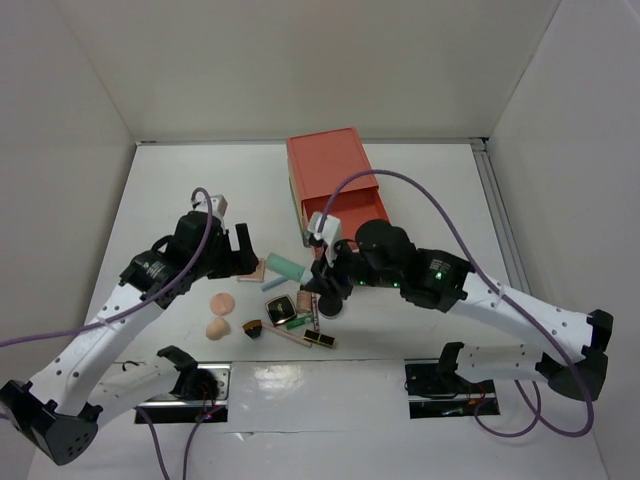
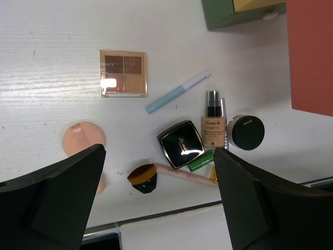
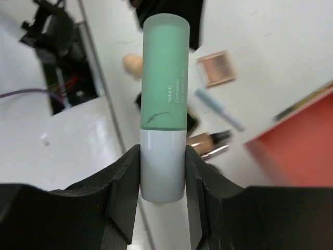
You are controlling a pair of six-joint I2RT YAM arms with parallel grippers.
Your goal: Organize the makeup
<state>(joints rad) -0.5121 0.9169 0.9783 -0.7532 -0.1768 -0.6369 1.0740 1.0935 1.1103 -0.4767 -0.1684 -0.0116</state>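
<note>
Mint tube (image 3: 164, 94) held by right fingers (image 3: 125, 182)
Its white cap end is pinched between them; left fingers (image 2: 78, 182) splayed wide, black compact (image 2: 180, 144) on the tabletop (image 2: 52, 52) between them.

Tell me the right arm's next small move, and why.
Probably carry the mint tube over to the orange drawer box: the right gripper is shut on the tube's white cap, and the box stands close by, just beyond the gripper in the top view.
</note>
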